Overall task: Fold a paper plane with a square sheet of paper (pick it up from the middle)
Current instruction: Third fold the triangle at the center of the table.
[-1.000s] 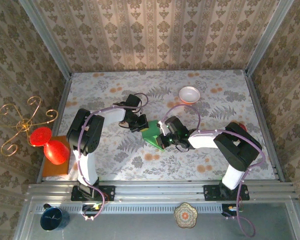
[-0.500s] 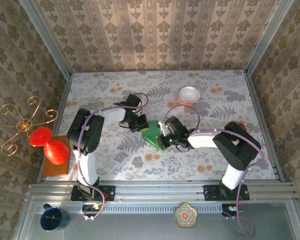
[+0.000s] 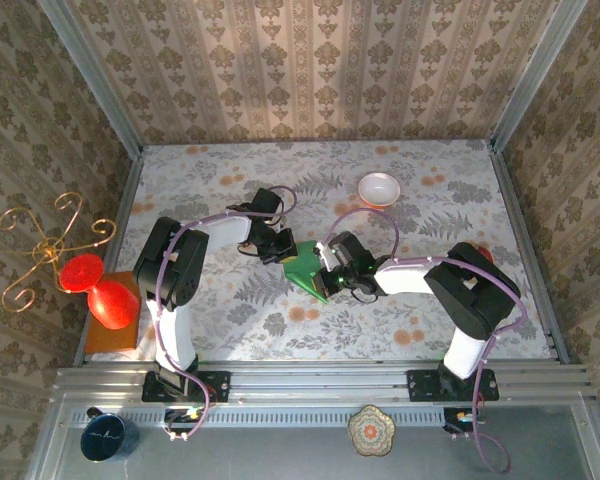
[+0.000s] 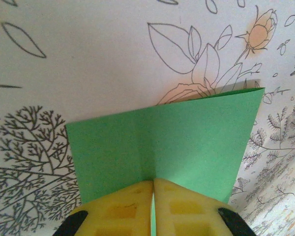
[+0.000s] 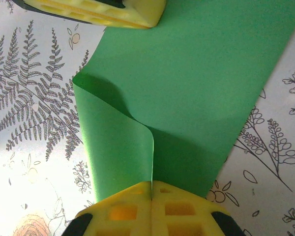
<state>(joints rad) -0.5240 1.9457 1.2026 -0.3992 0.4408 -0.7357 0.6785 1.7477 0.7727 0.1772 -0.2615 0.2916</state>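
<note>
The square sheet of paper [image 3: 304, 270] is bright green and partly folded, held just above the table's middle between both grippers. My left gripper [image 3: 281, 249] is shut on the paper's far-left edge; in the left wrist view its yellow fingertips [image 4: 137, 196] pinch the sheet [image 4: 177, 137] at a crease. My right gripper [image 3: 326, 277] is shut on the near-right edge. In the right wrist view the sheet [image 5: 201, 83] curls up into a standing flap that runs into the shut gripper [image 5: 152, 184]. The left gripper's yellow fingers [image 5: 103, 11] show at the top of that view.
A white bowl with a red rim [image 3: 379, 187] stands at the back, right of centre. A red goblet [image 3: 105, 295] rests on an orange board [image 3: 108, 338] at the left edge, beside a gold wire stand [image 3: 40, 250]. A blue cup [image 3: 105, 437] and a patterned dish [image 3: 371, 430] sit on the front rail.
The right gripper has stayed in place, with the paper still pinched. The left arm has stayed put.
</note>
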